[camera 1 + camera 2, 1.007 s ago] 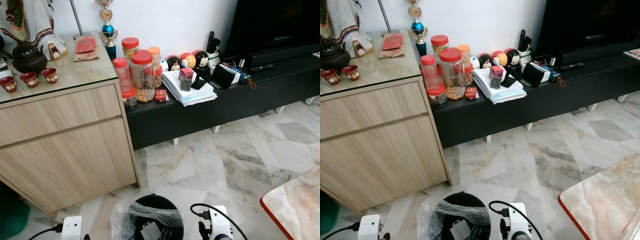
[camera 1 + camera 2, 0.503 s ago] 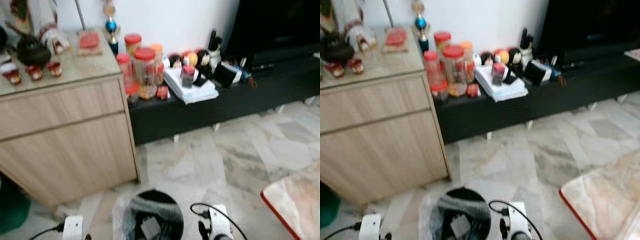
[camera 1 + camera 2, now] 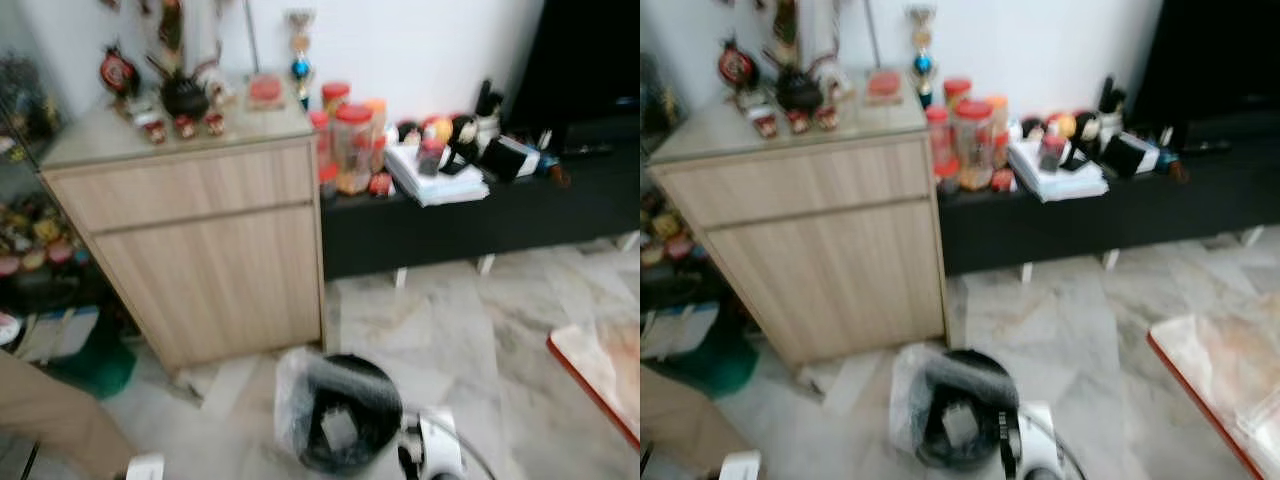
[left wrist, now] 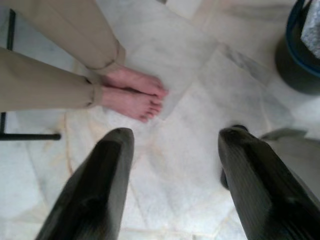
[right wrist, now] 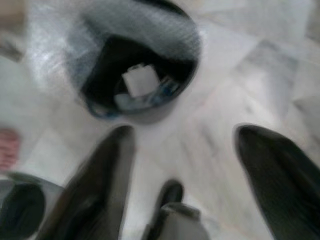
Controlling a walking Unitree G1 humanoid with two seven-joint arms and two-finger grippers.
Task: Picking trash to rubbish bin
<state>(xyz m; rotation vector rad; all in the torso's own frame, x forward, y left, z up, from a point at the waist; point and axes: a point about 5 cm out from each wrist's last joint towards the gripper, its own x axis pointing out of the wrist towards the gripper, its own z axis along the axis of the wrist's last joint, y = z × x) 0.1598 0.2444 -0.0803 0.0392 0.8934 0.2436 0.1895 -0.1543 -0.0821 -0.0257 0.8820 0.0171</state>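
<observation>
Just ahead of the right gripper's (image 5: 195,165) spread jaws, rubbish bin (image 5: 140,65)

A blurred black rubbish bin (image 3: 958,420) with what seems a plastic liner stands on marble floor (image 3: 1080,330) near a wooden cabinet (image 3: 815,250).

A home living room: marble floor (image 3: 450,320), a wooden cabinet (image 3: 200,250) at centre left topped with a teapot (image 3: 184,96) and figurines, and a low black TV bench (image 3: 470,215) at upper right crowded with snack jars (image 3: 352,145) and papers (image 3: 430,180).
</observation>
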